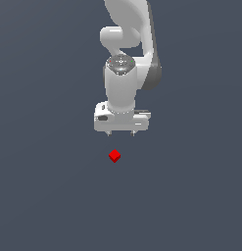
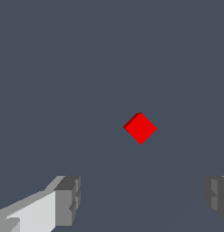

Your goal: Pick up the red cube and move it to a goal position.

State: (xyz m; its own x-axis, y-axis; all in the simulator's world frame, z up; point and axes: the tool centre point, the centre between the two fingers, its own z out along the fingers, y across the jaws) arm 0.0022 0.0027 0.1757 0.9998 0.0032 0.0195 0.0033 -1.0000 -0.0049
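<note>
The red cube (image 1: 114, 156) is a tiny bright red cube lying on the dark grey floor, turned so a corner faces the exterior camera. My white gripper (image 1: 121, 133) hangs above and slightly behind it, fingers pointing down, apart from the cube. The jaws are wide open and empty. In the wrist view the cube (image 2: 140, 128) lies ahead of the fingers, about as near the one finger (image 2: 216, 197) as the other (image 2: 68, 199), and not between them.
The plain dark grey floor (image 1: 44, 196) surrounds the cube on all sides. The white arm (image 1: 125, 59) rises behind the gripper toward the top of the exterior view.
</note>
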